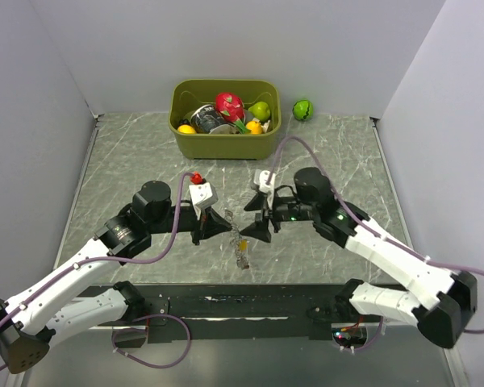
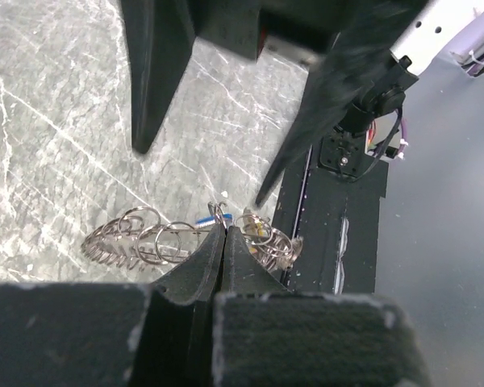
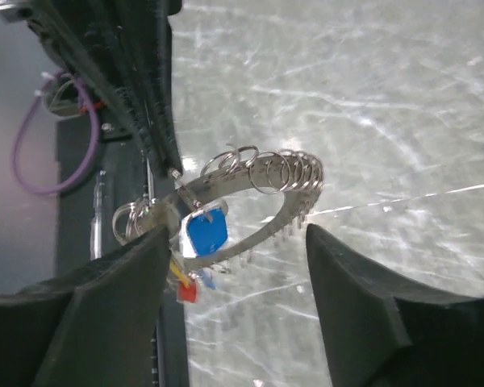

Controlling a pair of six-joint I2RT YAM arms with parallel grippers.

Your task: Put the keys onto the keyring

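Our left gripper (image 2: 226, 231) is clamped on the keyring (image 3: 262, 171), whose loop lies crosswise within the wide-open span of our right gripper (image 3: 235, 234), the blue key (image 3: 206, 232) dangling inside.

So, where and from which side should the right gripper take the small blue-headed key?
Probably its flat blue plastic head, hanging at the grey metal keyring that the left gripper clamps. The broad face faces the right wrist camera, so the open right jaws, coming straight ahead, would close on its side edges.

Keys (image 3: 206, 232) blue, yellow, red; keyring (image 3: 254, 172) silver-grey (table (image 3: 387, 81) grey-marbled).
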